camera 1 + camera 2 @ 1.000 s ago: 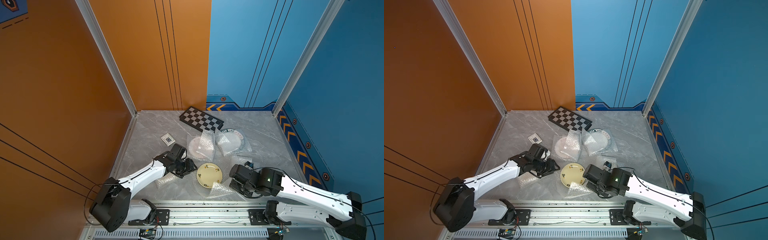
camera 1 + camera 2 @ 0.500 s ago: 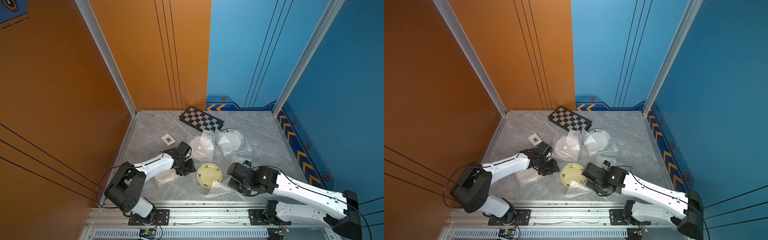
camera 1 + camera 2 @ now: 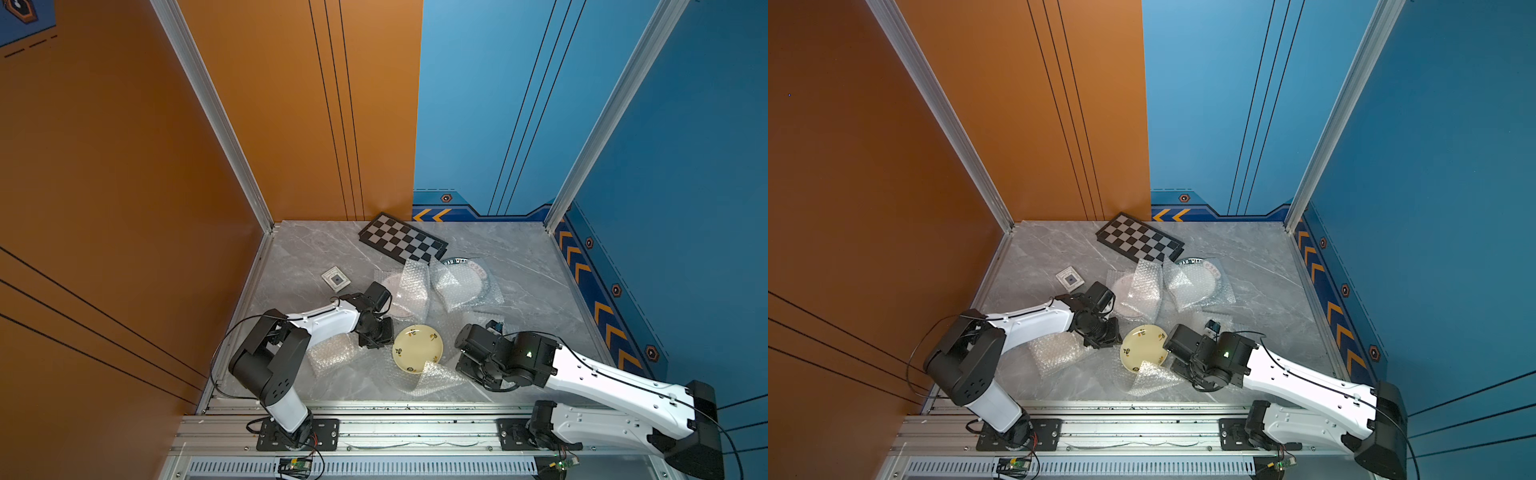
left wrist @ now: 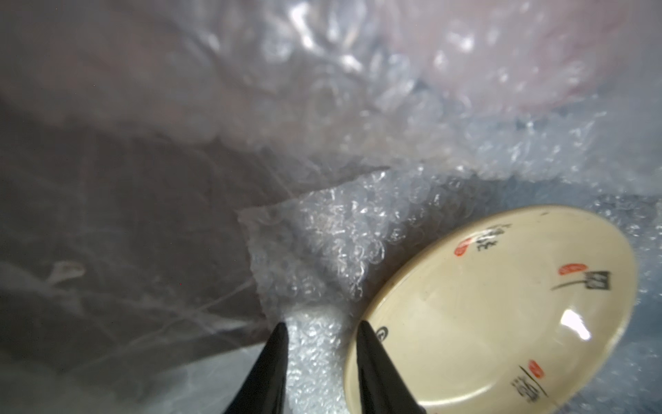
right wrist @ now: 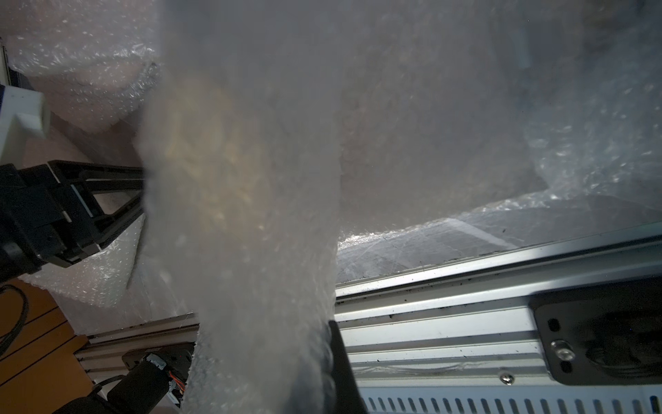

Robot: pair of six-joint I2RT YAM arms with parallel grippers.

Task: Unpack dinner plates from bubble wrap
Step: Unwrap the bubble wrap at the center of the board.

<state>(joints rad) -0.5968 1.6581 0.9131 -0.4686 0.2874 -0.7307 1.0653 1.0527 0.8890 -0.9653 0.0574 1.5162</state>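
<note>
Cream sprig plate (image 3: 417,348) lies flat, face up, on a bubble wrap sheet (image 4: 340,229) on the marble table (image 3: 519,257), near the front rail (image 3: 395,419). All places below are given vs. that plate.

L gripper (image 4: 320,328) sits low, just beside the plate's robot-left rim. Its jaws are narrowed to a small gap, still closing, w/ the sheet lying flat below and between the fingertips. One fingertip (image 4: 363,331) is right at the rim; can't tell if it touches.

R gripper (image 5: 324,344) is on the plate's robot-right, rail side. Its jaws are closed tight on a raised flap (image 3: 432,376) of wrap that stands up over the plate's rail-side edge. The flap hangs across the R wrist cam and blurs most of it, so only one finger (image 5: 338,358) shows.

Robot-left of the plate, partly under the L arm (image 3: 328,320), lies a loose sheet (image 3: 332,353), crumpled.

On the far side of the plate:
- A whitish plate (image 3: 395,309), its pattern hidden by folded wrap (image 3: 411,286).
- Farther off and to the right, a lettered-rim plate (image 3: 471,276), part covered by more wrap.
- Beyond both, the checkerboard (image 3: 402,243).

A small square card (image 3: 336,279) lies far-left of the plate, apart from the wrap.
</note>
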